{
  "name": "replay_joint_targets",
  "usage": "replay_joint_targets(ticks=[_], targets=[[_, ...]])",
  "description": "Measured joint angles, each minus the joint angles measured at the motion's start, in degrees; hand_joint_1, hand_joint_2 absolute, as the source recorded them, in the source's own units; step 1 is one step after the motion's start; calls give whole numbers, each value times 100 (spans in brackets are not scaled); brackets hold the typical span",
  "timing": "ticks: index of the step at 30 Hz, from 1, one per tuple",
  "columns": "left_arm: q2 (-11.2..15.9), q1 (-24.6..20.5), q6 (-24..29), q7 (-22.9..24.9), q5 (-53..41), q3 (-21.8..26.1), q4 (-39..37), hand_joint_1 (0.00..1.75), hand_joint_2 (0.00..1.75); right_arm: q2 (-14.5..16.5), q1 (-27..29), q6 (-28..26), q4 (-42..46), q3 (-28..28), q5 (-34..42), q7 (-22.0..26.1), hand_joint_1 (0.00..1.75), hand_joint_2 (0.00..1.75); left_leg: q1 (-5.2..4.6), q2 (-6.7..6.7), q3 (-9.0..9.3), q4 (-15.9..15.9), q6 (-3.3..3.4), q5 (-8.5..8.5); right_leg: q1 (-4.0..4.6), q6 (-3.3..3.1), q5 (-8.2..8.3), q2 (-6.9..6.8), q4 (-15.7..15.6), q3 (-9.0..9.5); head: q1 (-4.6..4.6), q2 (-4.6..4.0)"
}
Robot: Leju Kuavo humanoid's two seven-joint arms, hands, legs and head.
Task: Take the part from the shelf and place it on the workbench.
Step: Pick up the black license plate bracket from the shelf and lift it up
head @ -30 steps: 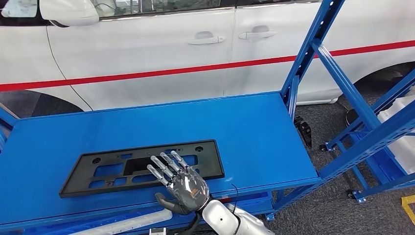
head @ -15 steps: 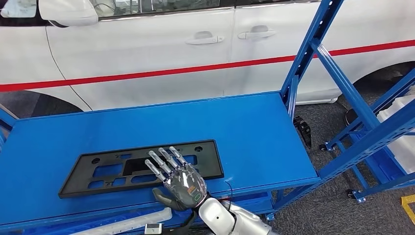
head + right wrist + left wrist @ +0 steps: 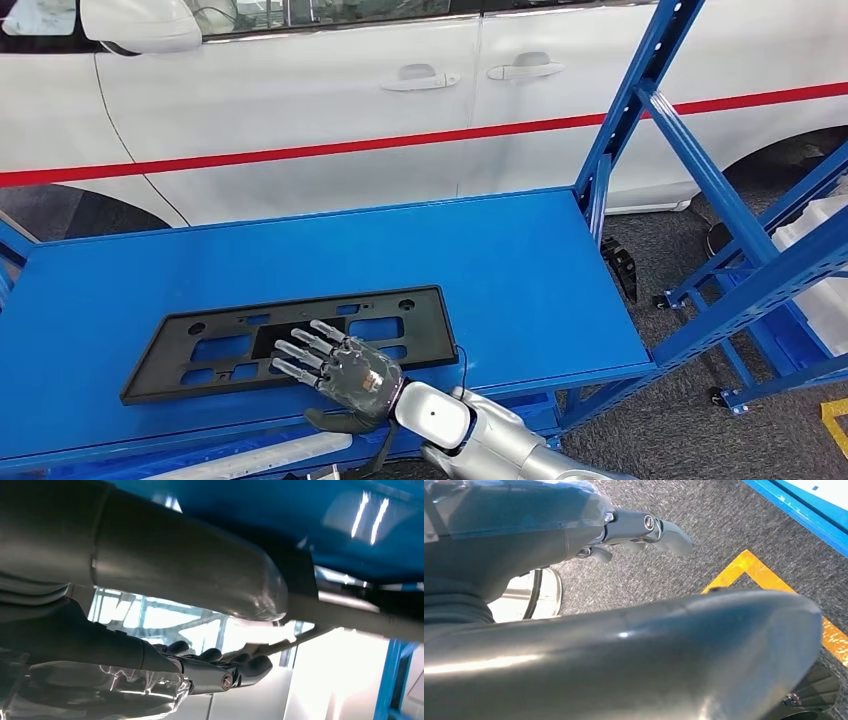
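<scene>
one black plate (image 3: 290, 340) flat on blue shelf (image 3: 520, 270), not lifted yet. right hand (image 3: 335, 368) over near edge, fingers (image 3: 300, 352) apart, no grip. carry to workbench all left.

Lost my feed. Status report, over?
Right hand over flat black plastic plate frame on blue shelf, fingers spread, not gripping. Left hand hangs. Nothing blocking.

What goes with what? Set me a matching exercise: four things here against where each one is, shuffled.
1 black part
2 right hand
3 white car
4 left hand

A behind the blue shelf
B flat on the blue shelf
C fingers spread over the black part
D above grey floor

Pairs: 1-B, 2-C, 3-A, 4-D
</scene>
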State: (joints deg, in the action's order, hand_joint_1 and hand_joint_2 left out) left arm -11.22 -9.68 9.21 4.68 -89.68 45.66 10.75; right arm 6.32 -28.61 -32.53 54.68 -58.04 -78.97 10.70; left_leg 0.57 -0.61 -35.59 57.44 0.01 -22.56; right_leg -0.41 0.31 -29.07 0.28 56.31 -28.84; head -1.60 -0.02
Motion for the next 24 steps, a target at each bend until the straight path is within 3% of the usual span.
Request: replay_joint_targets(ticks=[2,5,10,15,17,19,20,21,22,24], targets=[[1,-9,-9,-1,5,-1,0,0,0,2,-21,95,-58,3,-8,18,145,0,-8,0,-1,2,0,-1,-2,1,1,0,-1,1,1,0],[5,-12,12,-13,19,0,0,0,0,10,-97,167,-141,3,-19,37,172,0,-17,0,-5,7,3,-3,-13,6,3,1,-1,3,0,0],[11,-13,28,-37,10,0,0,0,0,15,-285,153,-273,-3,-59,-50,175,0,-29,0,-12,34,33,-24,-38,22,-2,0,-1,3,0,0],[11,-14,66,-56,16,0,0,0,0,22,-391,31,-311,-28,-407,-345,175,0,-10,-14,16,-6,107,-35,-46,90,-44,-13,18,25,1,0],[8,-14,87,-68,19,0,0,0,0,25,-431,-36,-318,-54,-608,-516,175,0,24,-20,65,-72,151,-15,-46,122,-261,-17,396,-151,2,0],[7,-5,103,-73,21,0,0,0,0,15,-455,-127,-336,-105,-829,-704,172,0,18,-37,73,-80,172,-17,-50,147,-611,-18,1200,-595,2,0],[7,3,108,-73,22,0,0,0,0,9,-461,-176,-349,-137,-902,-797,166,0,17,-56,73,-78,171,-20,-53,156,-707,-19,1546,-805,2,0],[5,12,111,-72,24,0,0,0,0,1,-470,-226,-365,-182,-942,-897,160,0,17,-83,75,-76,166,-25,-58,161,-687,-19,1713,-933,2,0],[3,18,113,-72,26,0,0,0,0,-6,-491,-268,-380,-234,-956,-993,130,0,18,-117,80,-69,156,-30,-66,159,-541,-18,1629,-940,2,0],[-5,20,113,-72,28,0,0,0,0,-22,-562,-325,-411,-354,-959,-1152,56,0,23,-197,86,-39,119,-48,-90,133,-74,41,894,-662,2,0]])
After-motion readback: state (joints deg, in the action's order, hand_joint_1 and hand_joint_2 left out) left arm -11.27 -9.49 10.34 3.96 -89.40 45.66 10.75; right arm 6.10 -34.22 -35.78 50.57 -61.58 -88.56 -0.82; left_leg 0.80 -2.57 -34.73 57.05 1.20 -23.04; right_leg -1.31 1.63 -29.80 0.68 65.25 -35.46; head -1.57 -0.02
